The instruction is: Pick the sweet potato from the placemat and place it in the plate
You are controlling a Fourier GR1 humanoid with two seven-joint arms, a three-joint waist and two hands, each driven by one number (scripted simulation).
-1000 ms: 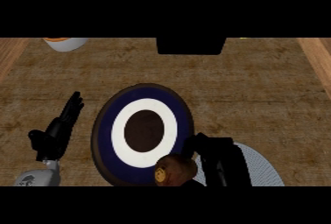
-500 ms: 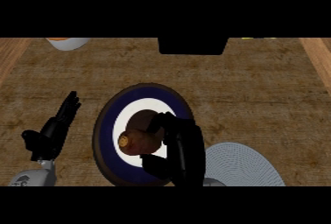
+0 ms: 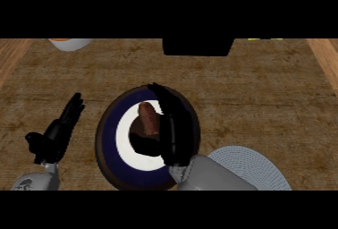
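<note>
Since 0.5 s ago the right hand point(image 3: 173, 129) has stretched out along the plate point(image 3: 109, 147), fingers now long and nearly straight where they were curled about the sweet potato point(image 3: 149, 120). Tuber reads upright-long in the head view and sits on the plate's white centre, over the dark middle spot. Judgement: release looks made or nearly so; placing step about done, withdrawal next.

Sweet potato lies just left of the right hand's fingers, alongside them; contact or gap cannot be told. Hand not clamped on it.

Placemat point(image 3: 257, 167), pale grey, at the counter's near edge right of the plate, partly under the right forearm, with nothing visible on it.

Left hand point(image 3: 58, 132) rests open left of the plate, fingers up.
</note>
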